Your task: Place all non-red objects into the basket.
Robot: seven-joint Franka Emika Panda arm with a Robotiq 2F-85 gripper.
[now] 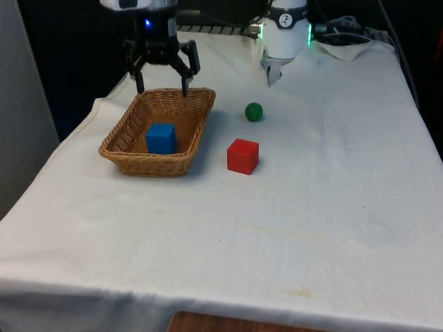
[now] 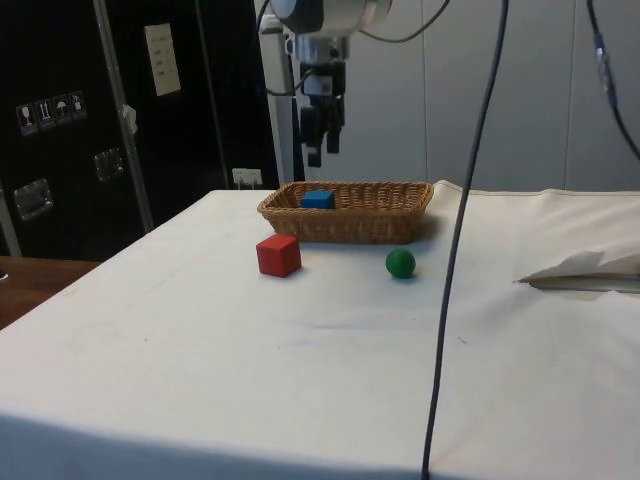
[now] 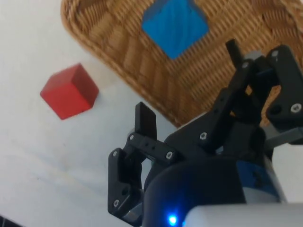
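Note:
A blue cube (image 1: 161, 137) (image 2: 317, 199) (image 3: 174, 25) lies inside the wicker basket (image 1: 124, 132) (image 2: 380, 224) (image 3: 222, 90). My gripper (image 1: 163, 86) (image 2: 322, 150) (image 3: 189, 80) hangs open above the basket's far end, with nothing between its fingers. A green ball (image 1: 254, 111) (image 2: 400, 263) rests on the cloth to the front view's right of the basket. A red cube (image 1: 243, 155) (image 2: 278, 254) (image 3: 69, 91) sits on the cloth nearer the camera than the ball, close to the basket's corner.
A crumpled white cloth or paper (image 1: 346, 43) (image 2: 585, 273) lies at the far end of the table near the robot's base (image 1: 285, 34). A dark cable (image 2: 460, 240) hangs down in front of the side view.

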